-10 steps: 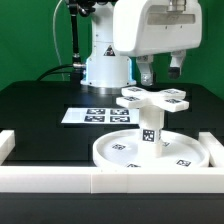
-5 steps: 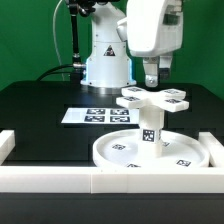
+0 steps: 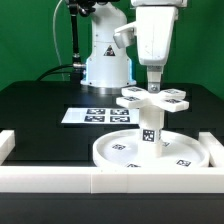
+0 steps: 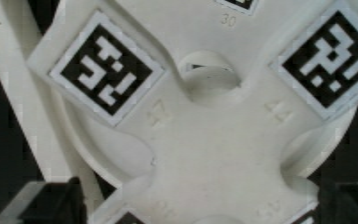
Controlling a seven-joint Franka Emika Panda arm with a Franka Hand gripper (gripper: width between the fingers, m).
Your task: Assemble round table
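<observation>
The gripper hangs right over the foot piece on the post; it is open, not pinching. The marker board lies behind the disc, beyond the white bars.

Exterior view frontal; wrist view (very close) shares foot piece.

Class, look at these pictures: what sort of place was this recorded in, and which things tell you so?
Most likely a robotics lab test bench: a robot arm works on a black table before a green backdrop, with a marker board and a tagged round table kit.
</observation>
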